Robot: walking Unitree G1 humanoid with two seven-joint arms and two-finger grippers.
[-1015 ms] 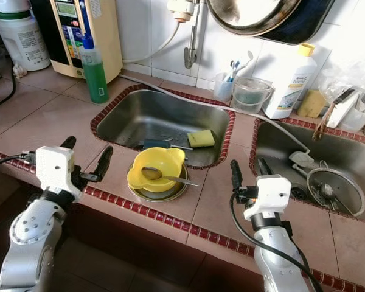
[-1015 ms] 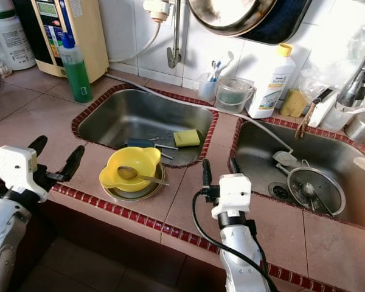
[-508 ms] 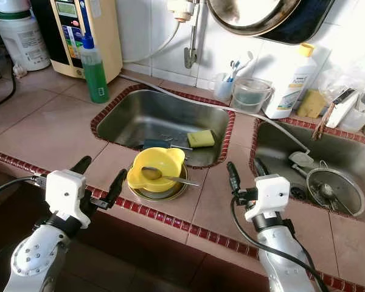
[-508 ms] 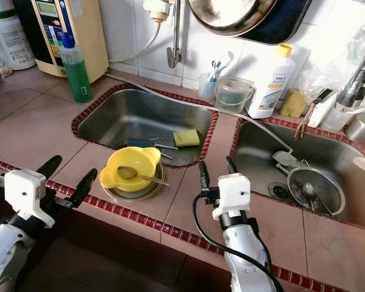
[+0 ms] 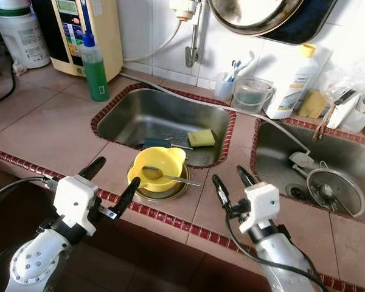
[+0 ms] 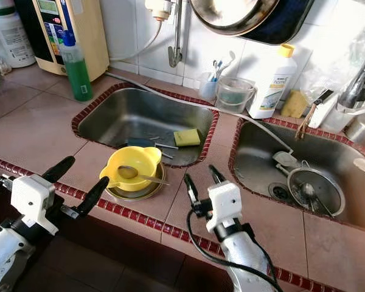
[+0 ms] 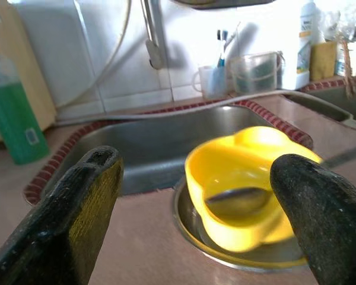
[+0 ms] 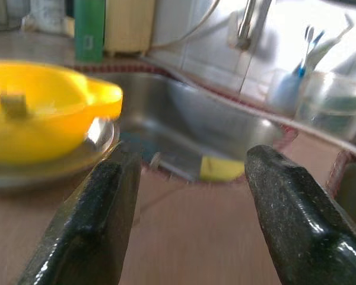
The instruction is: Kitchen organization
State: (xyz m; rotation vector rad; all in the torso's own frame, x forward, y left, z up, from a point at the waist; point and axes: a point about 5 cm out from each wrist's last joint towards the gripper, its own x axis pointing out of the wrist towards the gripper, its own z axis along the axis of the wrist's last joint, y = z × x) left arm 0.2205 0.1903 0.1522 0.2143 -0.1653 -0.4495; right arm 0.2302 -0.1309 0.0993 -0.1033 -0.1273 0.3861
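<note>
Both grippers have swung in toward the yellow bowl (image 5: 156, 168) since a second ago — the left gripper (image 5: 109, 187) now sits just off its near-left side, fingers spread wide and empty. On the other side, the right gripper (image 5: 229, 181) hovers over the counter (image 5: 48, 131) just beside the bowl, fingers parted, gripping nothing. That bowl sits in a metal dish (image 5: 161, 191) on the counter's front strip, a spoon (image 5: 164, 176) lying in it, just before the left sink (image 5: 161, 118) with its yellow sponge (image 5: 201, 138).
</note>
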